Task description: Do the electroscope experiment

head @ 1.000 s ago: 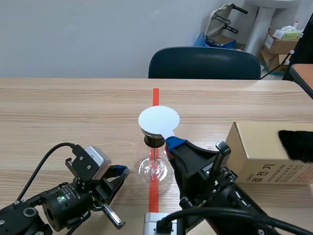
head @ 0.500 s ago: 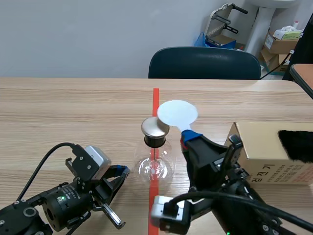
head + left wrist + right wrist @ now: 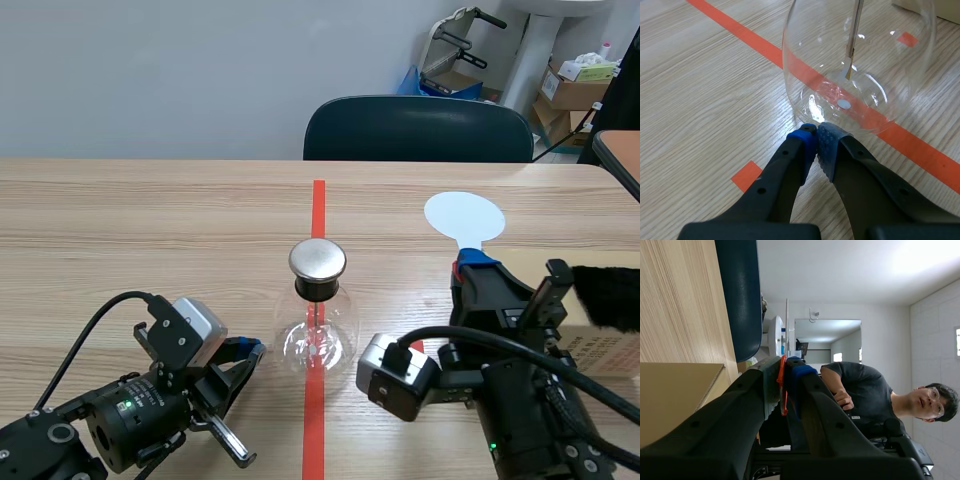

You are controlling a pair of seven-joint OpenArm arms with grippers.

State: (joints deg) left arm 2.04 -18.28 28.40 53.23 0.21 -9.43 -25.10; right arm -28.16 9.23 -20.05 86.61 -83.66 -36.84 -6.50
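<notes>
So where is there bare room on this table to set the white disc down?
The widest bare wood lies on the left, between the far edge of the table and the left gripper. Another patch lies beyond the flask, toward the chair. It is crowded around the flask and on the right, where the right gripper holds the white disc by the box.

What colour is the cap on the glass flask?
Silver, shiny cap; it shows best in the scene view.

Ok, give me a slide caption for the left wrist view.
Shut left gripper at the foot of the glass electroscope flask, its foil leaf hanging inside.
</notes>
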